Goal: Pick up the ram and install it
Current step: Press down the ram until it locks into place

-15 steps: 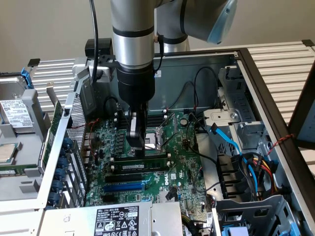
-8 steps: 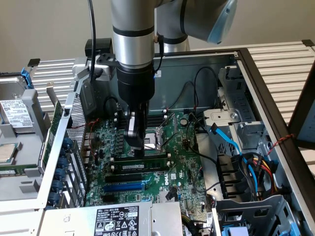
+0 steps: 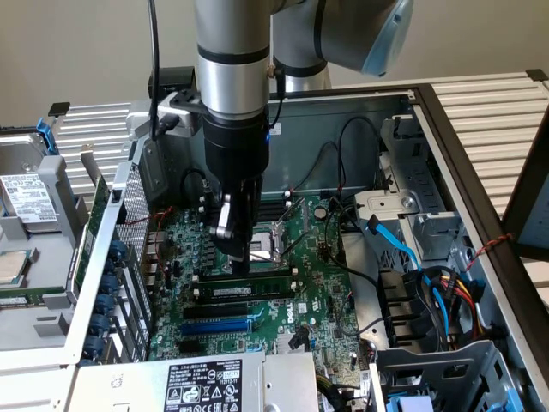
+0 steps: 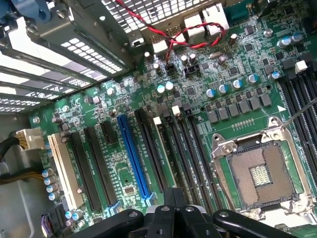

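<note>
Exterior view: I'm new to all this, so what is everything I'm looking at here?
case: one, grey, open, around everything
motherboard: one, green, on the case floor
ram: one, green, in a slot below the gripper
blue slot: one, blue, near the ram
black slots: several, black, beside the blue slot
socket: one, silver, mid-board
cables: several, blue, on the exterior view's right
arm: one, silver, above the board
gripper: one, black, at the ram
</note>
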